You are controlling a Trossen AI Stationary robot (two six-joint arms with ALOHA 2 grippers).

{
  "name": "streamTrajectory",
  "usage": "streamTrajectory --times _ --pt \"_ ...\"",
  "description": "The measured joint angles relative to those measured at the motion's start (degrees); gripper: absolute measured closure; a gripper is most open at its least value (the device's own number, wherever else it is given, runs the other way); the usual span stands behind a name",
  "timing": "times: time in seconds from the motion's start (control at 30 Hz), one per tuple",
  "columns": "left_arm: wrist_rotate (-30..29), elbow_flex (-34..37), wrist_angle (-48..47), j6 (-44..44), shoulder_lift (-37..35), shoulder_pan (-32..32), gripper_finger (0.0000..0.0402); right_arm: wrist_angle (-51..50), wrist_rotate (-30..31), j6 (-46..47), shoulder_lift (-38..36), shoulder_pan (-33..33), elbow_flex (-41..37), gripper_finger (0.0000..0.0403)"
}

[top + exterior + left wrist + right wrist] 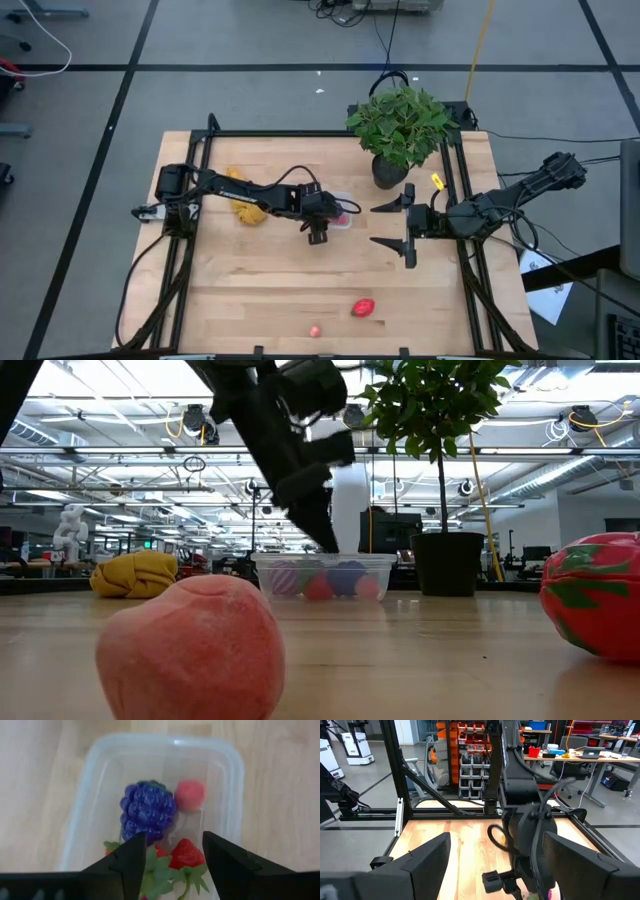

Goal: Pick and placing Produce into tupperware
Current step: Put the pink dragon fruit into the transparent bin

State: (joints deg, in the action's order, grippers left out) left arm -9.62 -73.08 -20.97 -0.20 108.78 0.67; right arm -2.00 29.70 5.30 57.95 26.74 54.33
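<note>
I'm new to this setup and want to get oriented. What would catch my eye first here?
The left claw hangs open over the clear box mid-table, with purple grapes, a pink berry and a strawberry inside. A leafy plant stands at the table's far edge. Two red pieces lie loose near the front edge.

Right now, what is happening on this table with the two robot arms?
The left gripper hangs open over the small clear plastic box, which holds a purple toy grape bunch, a pink round fruit and a red strawberry with green leaves. The right gripper waits open at the table's right side. A red strawberry-like toy and a small pink fruit lie on the wooden table near its front edge, not yet packed.
</note>
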Motion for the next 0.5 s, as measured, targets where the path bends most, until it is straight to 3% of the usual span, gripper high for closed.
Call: streamTrajectory --times 0.1,0.27,0.5 --pt "-1.9 -1.0 -0.4 3.1 -2.8 -0.4 0.0199 0.0 0.0 0.0 0.0 0.0 0.0 0.0094" --pt "-11.4 -2.3 -6.7 4.8 -13.0 -3.3 0.0199 -0.6 0.0 0.0 0.0 0.3 0.0 0.0094" --pt "-16.0 -2.2 -23.8 -7.4 -29.7 -12.1 0.0199 -1.7 -2.1 -5.9 0.4 4.4 0.0 0.0094"
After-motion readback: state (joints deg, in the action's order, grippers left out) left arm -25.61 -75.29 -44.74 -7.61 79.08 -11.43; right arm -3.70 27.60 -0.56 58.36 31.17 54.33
